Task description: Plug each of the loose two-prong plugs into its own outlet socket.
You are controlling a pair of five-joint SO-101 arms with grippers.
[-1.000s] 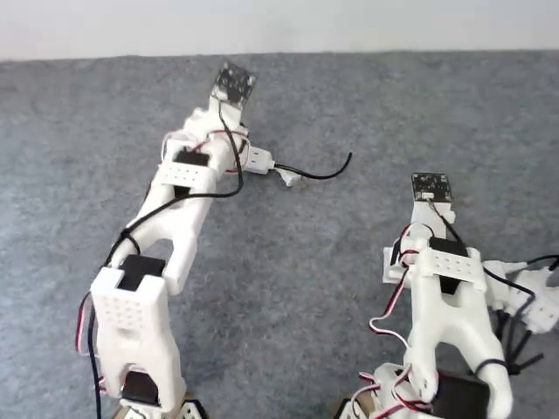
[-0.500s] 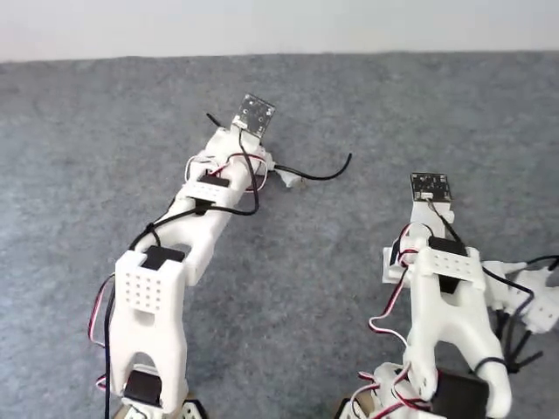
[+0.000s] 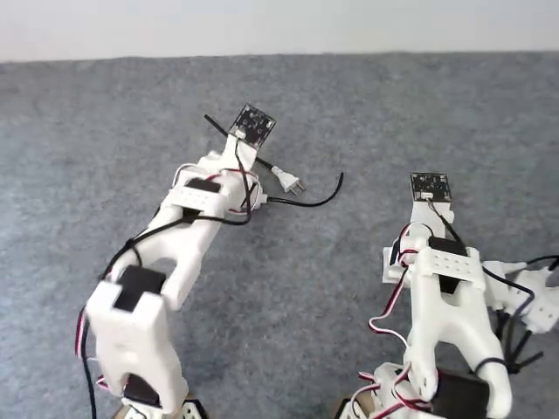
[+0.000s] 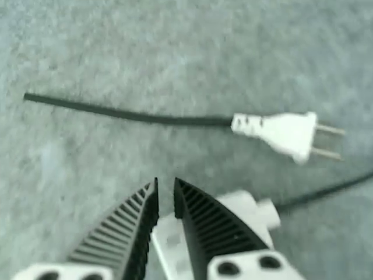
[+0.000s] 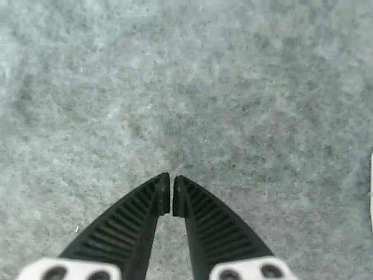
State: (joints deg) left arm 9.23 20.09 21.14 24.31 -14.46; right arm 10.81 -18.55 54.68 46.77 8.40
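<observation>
One white socket (image 4: 250, 210) under the left tool (image 4: 166, 186) beside a loose plug (image 4: 280, 133); right tool (image 5: 171, 182) closed, empty

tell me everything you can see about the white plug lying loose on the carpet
The white plug has a tapered, plastic-looking body, two bare metal prongs side by side at one end and a thin black cord running from the other to a loose end. It lies flat on the grey carpet, plugged into nothing and gripped by nothing, just beyond the left gripper and apart from it.
</observation>
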